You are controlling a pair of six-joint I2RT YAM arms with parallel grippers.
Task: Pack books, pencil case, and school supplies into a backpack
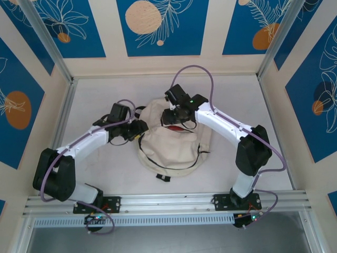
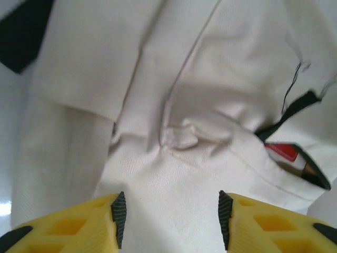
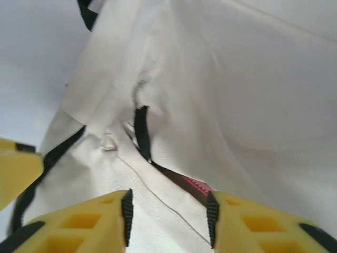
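The backpack (image 2: 200, 79) is showing matt, finely woven cream canvas. The left gripper (image 2: 171, 224) and right gripper (image 3: 168, 219) are showing smooth yellow plastic fingers (image 2: 263, 229) with ribbed black pads (image 2: 120, 216). The bench (image 1: 95, 95) is gleaming faintly, smooth and white.

A white tabletop (image 1: 105, 174) is seen, closed in by panels on the left, right and far sides. The cream-beige backpack (image 1: 174, 150) is laid flat on it around the middle. A black strap end (image 1: 163, 177) is spread onto the bare surface at the backpack's near edge. The tabletop is bordered along its near side by an aluminium rail (image 1: 168, 200).
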